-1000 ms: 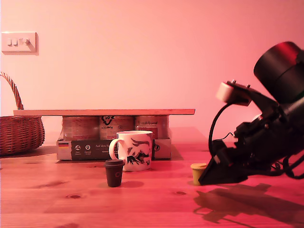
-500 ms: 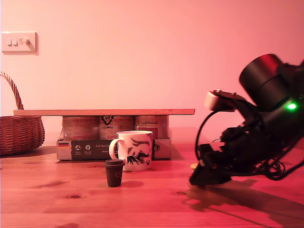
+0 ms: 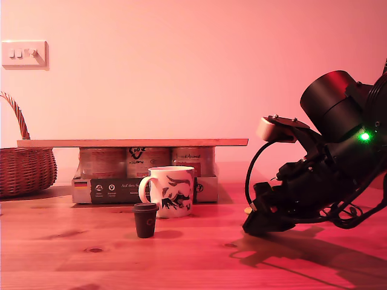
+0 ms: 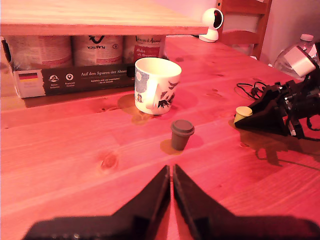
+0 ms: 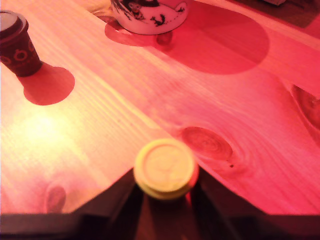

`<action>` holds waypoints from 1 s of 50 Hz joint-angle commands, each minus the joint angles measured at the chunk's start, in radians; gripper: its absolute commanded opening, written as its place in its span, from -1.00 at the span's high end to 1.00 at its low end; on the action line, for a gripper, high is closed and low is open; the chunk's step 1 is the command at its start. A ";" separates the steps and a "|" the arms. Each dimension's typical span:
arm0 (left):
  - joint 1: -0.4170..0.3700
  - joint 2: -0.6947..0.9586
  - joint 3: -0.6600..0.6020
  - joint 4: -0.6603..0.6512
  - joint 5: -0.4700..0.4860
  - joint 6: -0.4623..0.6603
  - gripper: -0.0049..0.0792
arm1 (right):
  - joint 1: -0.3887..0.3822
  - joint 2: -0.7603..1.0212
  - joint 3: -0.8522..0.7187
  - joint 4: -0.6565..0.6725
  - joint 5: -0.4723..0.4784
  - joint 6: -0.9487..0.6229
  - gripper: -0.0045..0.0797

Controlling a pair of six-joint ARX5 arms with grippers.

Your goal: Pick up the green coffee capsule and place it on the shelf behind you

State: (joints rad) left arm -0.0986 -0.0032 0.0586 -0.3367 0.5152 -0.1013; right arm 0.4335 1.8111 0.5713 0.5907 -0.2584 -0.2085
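The green coffee capsule (image 5: 165, 167) stands on the wooden table, its yellowish rim between the two dark fingers of my second gripper (image 5: 165, 182), which press on both its sides. In the exterior view that gripper (image 3: 254, 225) rests low on the table at the right, and only a sliver of the capsule (image 3: 247, 211) shows. The first wrist view shows the capsule (image 4: 243, 113) at that gripper's tip. My first gripper (image 4: 171, 182) is shut and empty, well short of the dark capsule (image 4: 182, 134). The pale shelf (image 3: 133, 142) lies across cans at the back.
A white mug (image 3: 172, 191) stands before the box of cans (image 3: 145, 181), with the dark capsule (image 3: 145, 220) just in front of it. A wicker basket (image 3: 24, 166) sits at the exterior view's left. A white camera (image 4: 213, 22) and a bottle (image 4: 300, 52) stand farther off.
The second arm has moved toward the exterior view's left and lowered onto the green capsule, which is now almost hidden behind its gripper. Mug and dark capsule have not moved.
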 commanded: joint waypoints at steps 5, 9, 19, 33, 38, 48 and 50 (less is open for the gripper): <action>-0.005 -0.007 0.003 0.000 0.000 0.005 0.93 | 0.005 0.017 0.000 0.000 -0.001 -0.001 0.55; -0.005 -0.007 0.003 -0.001 0.000 0.005 0.93 | 0.005 0.017 0.000 0.006 -0.001 -0.001 0.57; -0.005 -0.007 0.003 0.000 0.000 0.005 0.93 | 0.006 0.008 0.002 0.044 -0.001 0.003 0.57; -0.005 -0.007 0.003 0.000 0.000 0.005 0.93 | 0.018 -0.068 0.070 -0.035 -0.004 0.037 0.57; -0.005 -0.007 0.003 0.000 0.000 0.005 0.93 | 0.020 -0.101 0.135 -0.138 -0.004 0.053 0.57; -0.005 -0.007 0.003 0.000 0.000 0.005 0.93 | 0.022 -0.122 0.301 -0.330 -0.003 0.054 0.57; -0.005 -0.007 0.003 0.000 0.000 0.005 0.93 | 0.022 -0.122 0.337 -0.365 -0.003 0.053 0.57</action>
State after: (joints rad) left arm -0.0986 -0.0032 0.0586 -0.3367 0.5152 -0.1013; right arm 0.4469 1.6829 0.8871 0.2588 -0.2596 -0.1574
